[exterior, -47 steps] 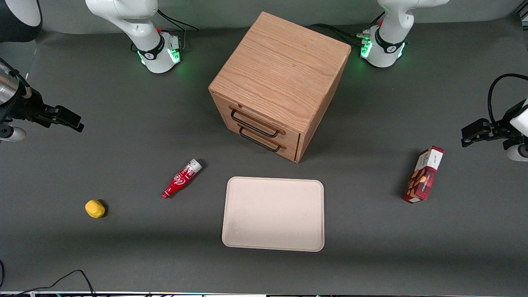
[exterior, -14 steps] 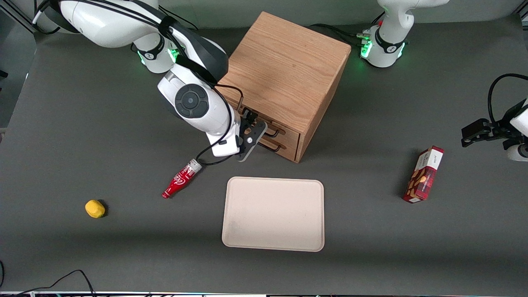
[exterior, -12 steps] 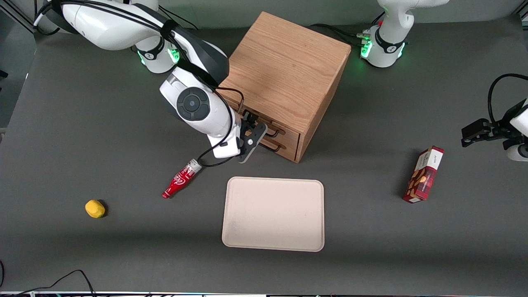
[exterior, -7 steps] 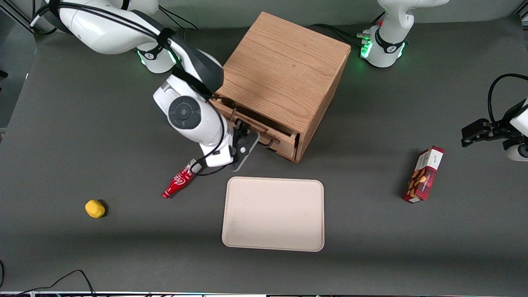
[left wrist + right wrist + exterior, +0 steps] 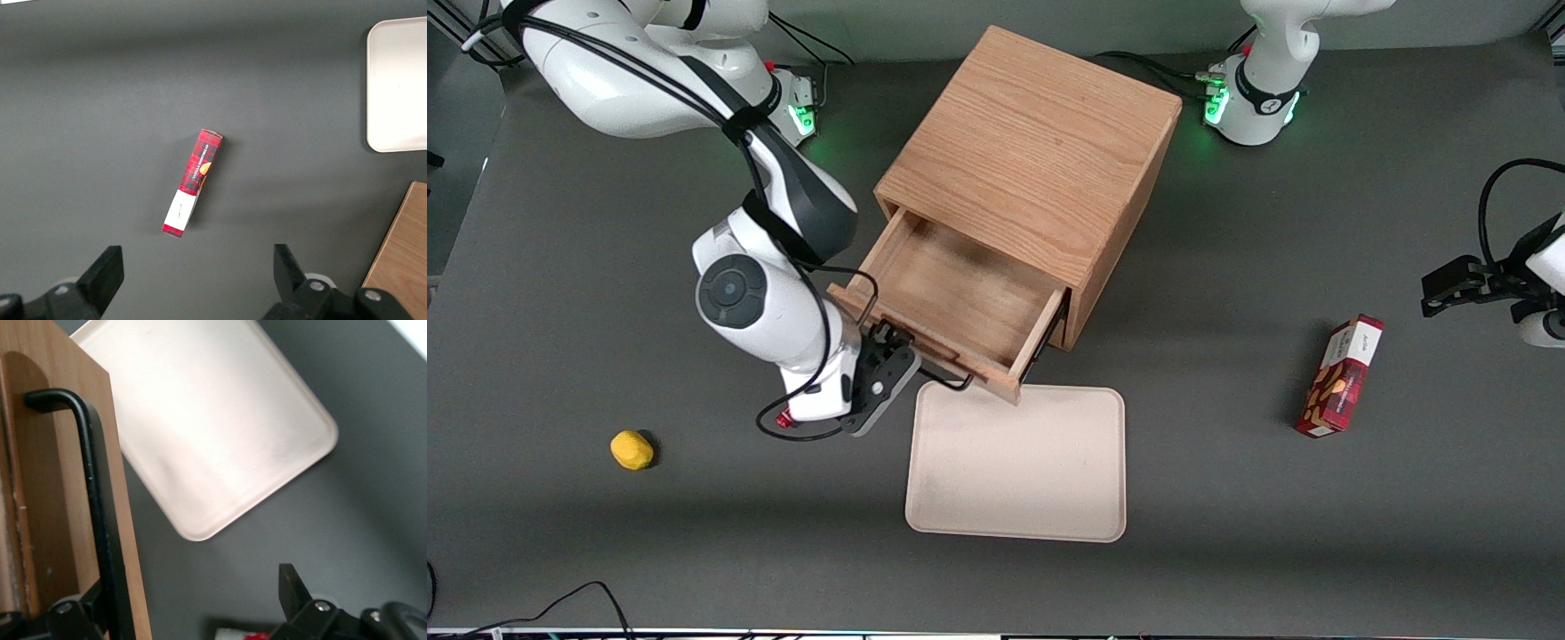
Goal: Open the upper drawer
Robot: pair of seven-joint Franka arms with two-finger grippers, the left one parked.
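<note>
One cabinet, tray, red box, yellow object.

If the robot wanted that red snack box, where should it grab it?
Probably across the two broad faces of the box, coming down from above: it stands on a narrow edge, apart from everything. The gripper is at the open upper drawer's handle, toward the working arm's end.

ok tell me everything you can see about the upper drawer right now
The upper drawer is oak-look wood, pulled well out of the cabinet toward the front camera. Its shallow, lighter interior looks bare. A black wire handle runs along its front panel, and the gripper sits at that handle. The drawer's front corner hangs over the edge of the beige tray.
</note>
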